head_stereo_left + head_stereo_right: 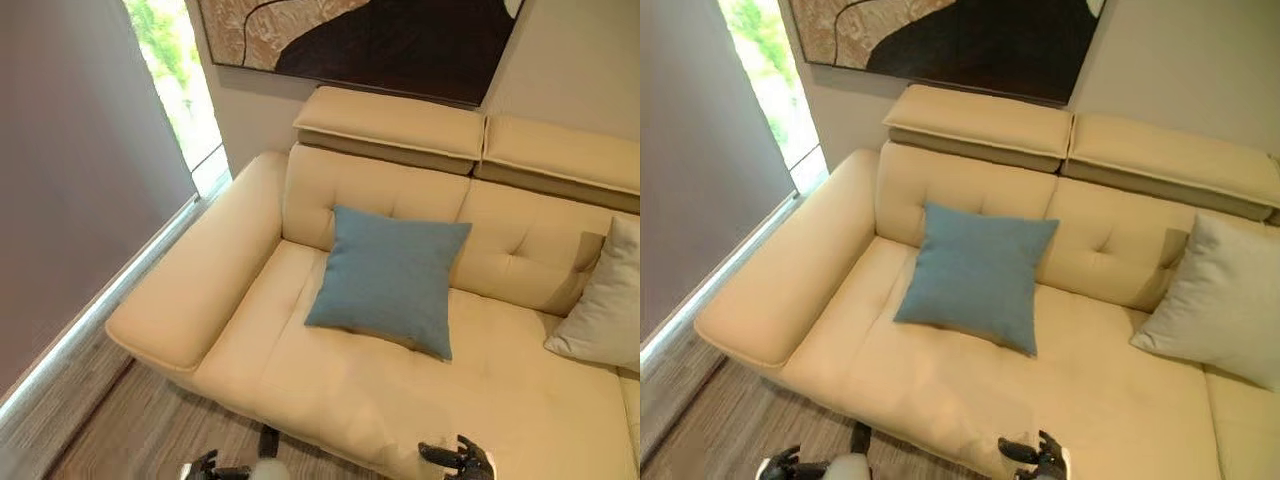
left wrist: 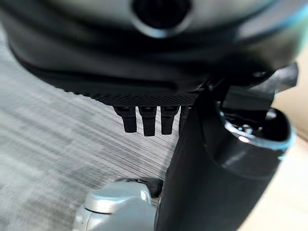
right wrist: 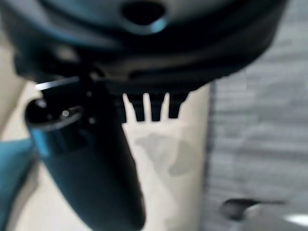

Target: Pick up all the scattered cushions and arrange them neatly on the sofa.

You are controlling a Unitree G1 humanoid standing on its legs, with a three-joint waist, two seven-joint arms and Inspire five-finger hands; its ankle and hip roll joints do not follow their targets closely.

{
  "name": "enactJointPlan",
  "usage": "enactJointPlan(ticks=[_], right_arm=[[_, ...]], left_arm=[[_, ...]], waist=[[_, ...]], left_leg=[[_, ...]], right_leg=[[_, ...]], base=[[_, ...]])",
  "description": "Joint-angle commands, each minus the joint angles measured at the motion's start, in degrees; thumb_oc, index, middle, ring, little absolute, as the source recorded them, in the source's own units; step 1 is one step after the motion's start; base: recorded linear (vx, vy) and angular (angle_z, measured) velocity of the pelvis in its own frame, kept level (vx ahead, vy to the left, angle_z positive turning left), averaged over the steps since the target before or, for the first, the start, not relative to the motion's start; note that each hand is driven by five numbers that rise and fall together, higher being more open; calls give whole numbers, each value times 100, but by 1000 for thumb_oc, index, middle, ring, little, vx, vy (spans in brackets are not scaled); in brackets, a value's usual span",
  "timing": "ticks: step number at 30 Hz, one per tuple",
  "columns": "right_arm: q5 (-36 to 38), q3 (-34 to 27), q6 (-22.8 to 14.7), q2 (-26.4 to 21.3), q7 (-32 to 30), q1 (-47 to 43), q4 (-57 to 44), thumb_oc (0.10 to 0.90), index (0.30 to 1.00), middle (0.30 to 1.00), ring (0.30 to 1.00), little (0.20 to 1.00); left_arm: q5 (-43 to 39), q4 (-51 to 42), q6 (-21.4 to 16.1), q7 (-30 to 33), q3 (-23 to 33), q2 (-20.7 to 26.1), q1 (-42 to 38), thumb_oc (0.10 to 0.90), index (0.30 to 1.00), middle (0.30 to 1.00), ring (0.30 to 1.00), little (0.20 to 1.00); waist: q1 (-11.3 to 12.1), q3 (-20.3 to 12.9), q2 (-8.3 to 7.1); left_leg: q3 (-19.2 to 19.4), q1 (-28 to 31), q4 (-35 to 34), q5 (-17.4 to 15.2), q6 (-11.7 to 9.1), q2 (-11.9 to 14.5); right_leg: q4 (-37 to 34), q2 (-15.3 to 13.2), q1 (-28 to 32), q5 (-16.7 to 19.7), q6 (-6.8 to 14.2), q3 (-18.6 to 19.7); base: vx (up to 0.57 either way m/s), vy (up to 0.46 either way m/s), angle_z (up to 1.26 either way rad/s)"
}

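Observation:
A blue cushion [image 1: 390, 275] leans upright against the backrest of the cream sofa [image 1: 300, 370], a little left of the seat's middle. A pale grey cushion [image 1: 1220, 300] leans at the sofa's right end. My left hand [image 1: 205, 465] hangs low over the floor in front of the sofa; its fingers [image 2: 144, 120] are straight and hold nothing. Just above the seat's front edge is my right hand [image 1: 455, 458], also open and empty, its fingers [image 3: 151, 108] pointing over the seat. A corner of the blue cushion [image 3: 12, 178] shows past its thumb.
The sofa's wide left armrest [image 1: 190, 300] stands beside a grey wall and a narrow window [image 1: 180, 90]. A large dark painting [image 1: 380, 35] hangs above the headrests. Striped grey floor [image 1: 140, 430] runs in front of the sofa.

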Motion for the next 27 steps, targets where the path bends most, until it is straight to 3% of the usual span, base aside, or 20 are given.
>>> enactJointPlan(ticks=[1,2,4,8,13,18,20,23,27], right_arm=[[-26,-362,-109,-237,-170,-28,-126,800,900,900,900,900],[42,-437,-108,-223,-204,-15,-27,800,900,900,900,900],[151,-510,-106,-186,-201,-19,45,800,900,900,900,900],[272,-602,-40,-147,-205,-102,181,800,900,900,900,900],[357,-565,-15,-33,-203,-124,10,800,900,900,900,900],[324,-427,13,112,-208,-300,-127,800,900,900,900,900],[155,-339,-112,80,-227,-294,-156,800,900,900,900,900],[-37,-239,1,133,-119,-266,-135,800,900,900,900,900],[-253,-54,57,132,-96,-326,-84,800,900,900,900,900]], left_arm=[[-91,-127,-220,-63,-145,-211,-174,800,900,900,900,900],[-164,-131,-224,-100,-169,-265,-120,800,900,900,900,900],[-231,-115,-206,-122,-162,-329,-67,800,900,900,900,900],[-62,-65,-178,-94,-370,-451,-149,800,900,900,900,900],[356,-166,-205,-53,-690,-355,-333,800,900,900,900,900],[748,-50,-128,-10,-722,-210,-423,800,900,900,900,900],[1122,58,-83,17,-741,-89,-356,800,900,900,900,900],[1140,253,-20,44,-610,-81,-265,800,900,900,900,900],[1099,385,40,44,-450,-39,-309,800,900,900,900,900]], waist=[[-204,139,-107],[-241,94,-109],[-301,-8,-56],[-499,-204,109],[-576,-168,134],[-496,-30,217],[-416,-63,241],[-240,-205,167],[-227,-272,143]], left_leg=[[-100,138,598,-911,124,-298],[-226,343,975,-1079,141,-370],[-425,760,1020,-1256,151,-486],[-526,1472,-383,-1745,292,-675],[-725,1507,-726,-1699,493,-992],[-540,1478,-796,-1576,627,-1026],[-476,1475,-820,-1569,641,-1033],[-275,1429,-852,-1533,661,-1070],[-211,1472,-977,-1444,662,-1024]], right_leg=[[-461,-242,476,3,631,11],[-462,-280,390,71,622,19],[-430,-268,258,110,621,43],[-195,-293,-62,163,772,12],[181,-650,-305,447,1050,-89],[548,-922,-467,719,1205,-307],[488,-963,-256,602,1162,-440],[92,-978,39,542,1185,-690],[-115,-892,20,598,1207,-617]], base=[[-335,8,25],[-234,47,7],[-180,107,3],[-152,190,6],[-143,265,29],[-147,165,-12],[-112,66,-25],[-68,14,-20],[-35,-42,-33]])
